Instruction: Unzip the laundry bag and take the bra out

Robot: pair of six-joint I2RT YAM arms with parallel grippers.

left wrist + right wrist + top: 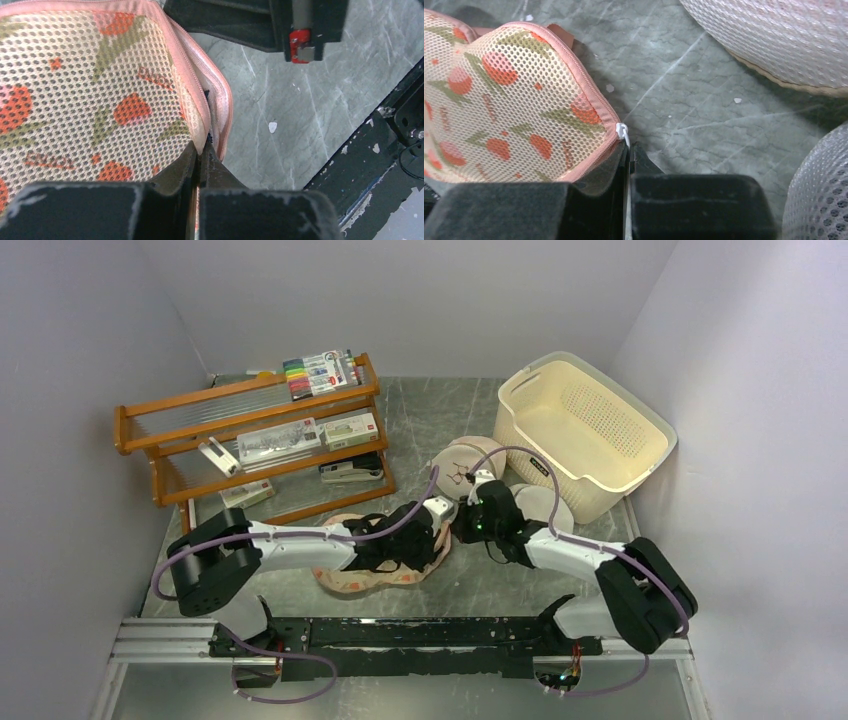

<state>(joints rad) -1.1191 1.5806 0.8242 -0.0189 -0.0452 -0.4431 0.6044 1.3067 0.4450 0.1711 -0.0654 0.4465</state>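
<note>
Floral laundry bag (345, 580) lies flat on the bench (480, 585) between my two arms, its pink zip edging (589, 85) closed along the stretch my right wrist view shows, the bra unseen and presumably inside. My right jaws are clenched on the white zip pull (622, 131); my left jaws pinch the bag's rim. Unzipping looks barely begun, with removal all ahead

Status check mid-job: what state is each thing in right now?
laundry bag: lying flat, zip shut near the pull
left gripper: shut on the bag's pink edging
right gripper: shut on the zip pull
bra: not visible
basket: upright, looks empty
</note>
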